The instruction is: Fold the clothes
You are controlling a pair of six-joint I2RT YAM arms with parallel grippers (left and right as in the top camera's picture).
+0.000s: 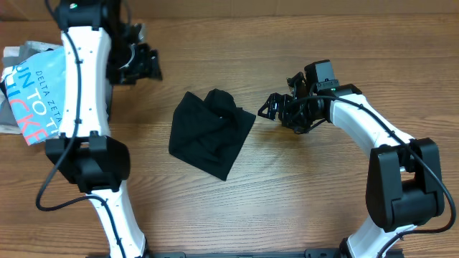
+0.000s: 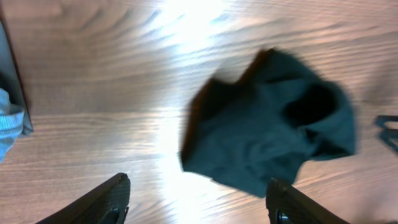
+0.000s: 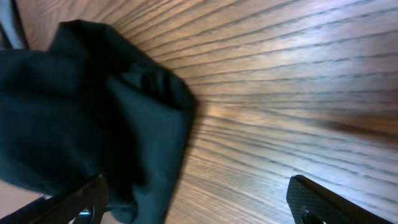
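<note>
The black T-shirt point(image 1: 211, 134) lies bunched and roughly folded in the middle of the wooden table; no neck tag shows. It also shows in the left wrist view point(image 2: 273, 130) and the right wrist view point(image 3: 87, 118). My left gripper point(image 1: 147, 64) is open and empty, up at the back left, away from the shirt; its fingers point(image 2: 199, 199) are well above the table. My right gripper point(image 1: 271, 109) is open and empty just right of the shirt's right corner; its fingers point(image 3: 196, 202) straddle the cloth's edge and bare wood.
The light-blue "DELTA ZETA" T-shirt point(image 1: 32, 100) lies at the far left edge, over a grey folded shirt point(image 1: 18, 61), partly behind my left arm. A grey cloth edge point(image 2: 9, 121) shows at the left of the left wrist view.
</note>
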